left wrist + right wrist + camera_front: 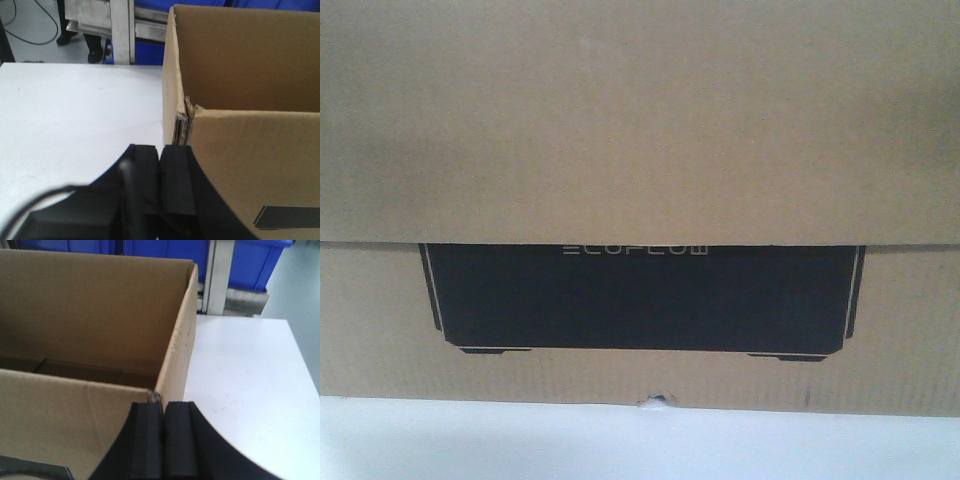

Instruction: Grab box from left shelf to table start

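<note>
In the front view the box (640,130) fills nearly the whole frame, its brown cardboard running edge to edge. A black panel (640,298) with clipped lower corners and pale lettering along its top sits in the centre, under a folded flap edge. A small nick shows in the box's bottom edge at centre. Along the bottom of the frame lies a strip of the white table (470,445), and the box rests on it.

In the left wrist view the table (75,125) spreads over the left half. At upper left, beyond its far edge, stand a metal shelf frame (122,30) and blue bins (147,52). The left gripper (159,185) is at bottom centre, its two black pads pressed together with no gap; it sits just beside the box's near corner (187,112), and nothing is seen between the pads. The open box takes the right half.

In the right wrist view the box's open inside fills the left. The right gripper (161,440) is at bottom centre, pads closed together just below the box's corner, seemingly empty. The table lies right; blue bins (255,262) cross the top.
</note>
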Robot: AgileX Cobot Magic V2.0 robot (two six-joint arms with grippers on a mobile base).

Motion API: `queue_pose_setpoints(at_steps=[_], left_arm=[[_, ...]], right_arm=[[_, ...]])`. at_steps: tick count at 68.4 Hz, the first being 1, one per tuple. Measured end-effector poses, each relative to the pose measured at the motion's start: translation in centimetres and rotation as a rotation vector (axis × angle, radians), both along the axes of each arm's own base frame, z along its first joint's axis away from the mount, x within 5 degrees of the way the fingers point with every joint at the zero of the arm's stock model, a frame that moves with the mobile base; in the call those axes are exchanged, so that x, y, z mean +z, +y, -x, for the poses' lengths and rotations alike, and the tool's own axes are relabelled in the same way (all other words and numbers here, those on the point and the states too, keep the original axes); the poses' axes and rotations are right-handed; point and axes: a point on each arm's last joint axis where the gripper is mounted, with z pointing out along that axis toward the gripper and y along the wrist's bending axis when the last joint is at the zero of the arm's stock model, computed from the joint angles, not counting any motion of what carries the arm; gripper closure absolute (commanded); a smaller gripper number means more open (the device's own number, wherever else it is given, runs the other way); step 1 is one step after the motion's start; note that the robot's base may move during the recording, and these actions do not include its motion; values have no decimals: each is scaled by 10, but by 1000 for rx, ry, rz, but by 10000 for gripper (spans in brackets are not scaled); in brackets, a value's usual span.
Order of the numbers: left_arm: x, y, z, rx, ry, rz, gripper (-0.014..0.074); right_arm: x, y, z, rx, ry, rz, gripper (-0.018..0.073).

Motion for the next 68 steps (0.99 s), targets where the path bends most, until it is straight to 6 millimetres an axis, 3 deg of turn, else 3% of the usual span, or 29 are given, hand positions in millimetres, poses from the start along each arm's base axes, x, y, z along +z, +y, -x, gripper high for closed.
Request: queue_pose_setpoints(at_steps=[16,68], left_arm=[[-16,2,11,-4,-58,13,696],[-18,2,11,-7,-59,16,696]], right_arm=[[-28,0,22,-15,-99,1,502],[-27,-1,24,-20,-128,2,502]])
